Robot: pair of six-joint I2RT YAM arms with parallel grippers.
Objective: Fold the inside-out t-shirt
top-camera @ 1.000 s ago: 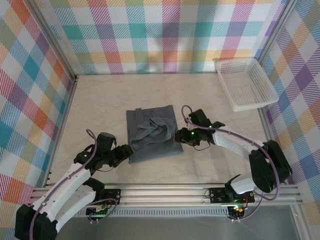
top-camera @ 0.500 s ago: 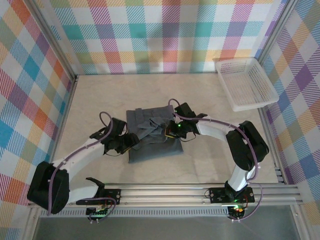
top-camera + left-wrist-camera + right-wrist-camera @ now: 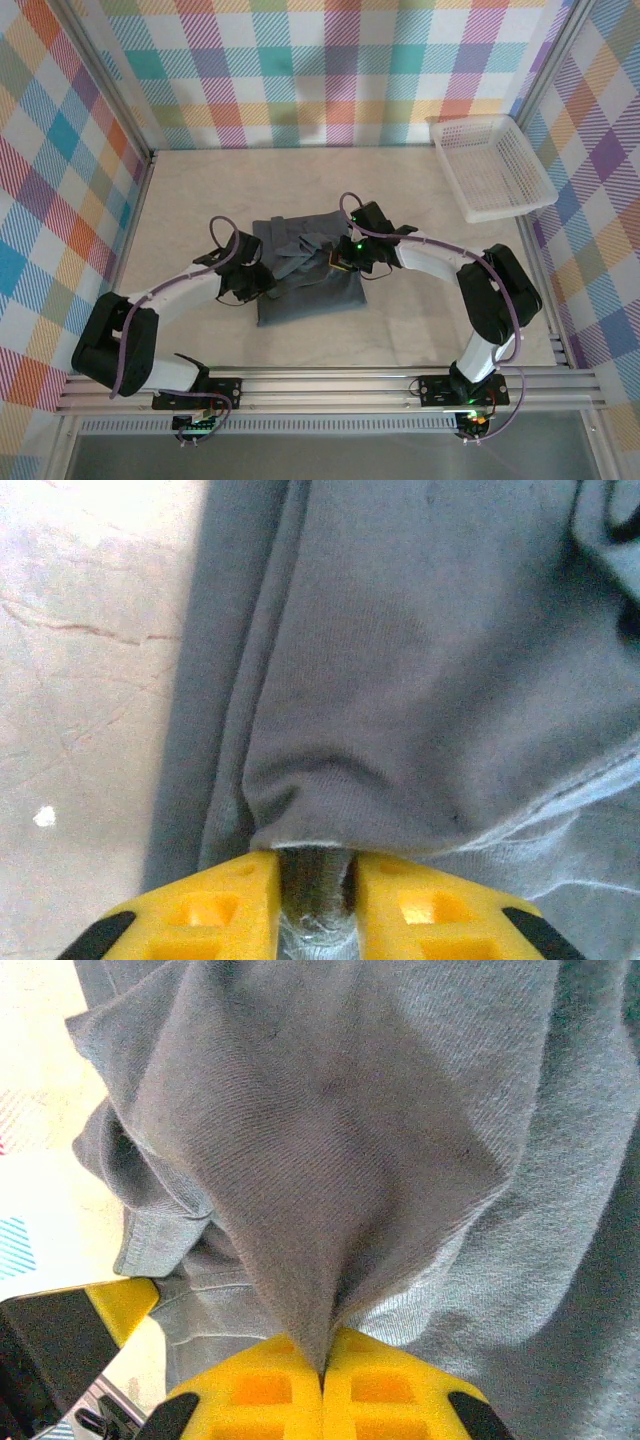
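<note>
Cloth caught on both sides: a rumpled dark slate-grey t-shirt [image 3: 303, 300] lies bunched in a rough square at the middle of the pale, marble-patterned table [image 3: 200, 190], between two arms reaching in from the near edge. The left pincer [image 3: 262, 284] meets the garment's left edge. From the left wrist, its yellow fingers [image 3: 215, 915] are closed nearly together on a thick fold of the grey cloth, which fills the narrow gap between them, with bare table showing along the left. The right pincer [image 3: 342, 262] sits on the garment's right side. In the right wrist view its yellow fingers [image 3: 260, 1385] are pressed tight together, nipping a peak of fabric that fans out above them. A white plastic mesh basket [image 3: 492, 168] stands well apart from the t-shirt at the far right corner, beside the pastel plaid wall [image 3: 300, 70].
</note>
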